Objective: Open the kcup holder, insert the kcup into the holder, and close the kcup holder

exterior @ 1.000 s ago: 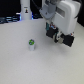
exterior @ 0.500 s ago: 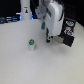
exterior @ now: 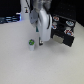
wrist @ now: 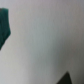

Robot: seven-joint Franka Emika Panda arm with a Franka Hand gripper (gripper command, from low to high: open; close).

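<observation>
Your hand (exterior: 39, 44) has come down and across in the last second: a moment ago it hung higher and more toward the kcup holder, and now its tip is low over the counter (exterior: 20, 62), just beside the kcup (exterior: 31, 43), at about 3 o'clock from it in the exterior view. Whether the hand is released or clenched I cannot tell; the picture is blurred by motion and the fingertips are not separate from the white body of the arm. It does not seem to be grasping anything, because the kcup has stayed at its place on the counter, upright with the green top up, and apart from the holder. The wrist view shows mostly pale counter with two dark shapes at the edges, too blurred to name. The kcup holder (exterior: 66, 31) stands at about 2 o'clock from the hand, near the far edge, with its black front facing the camera; I see its drawer pulled out, though at this sharpness it is a judgement only. So you are probably reaching for the cup first, and picking it up, inserting and closing all remain. Take care: the cup is small and light, and a sideways touch could push it over.
</observation>
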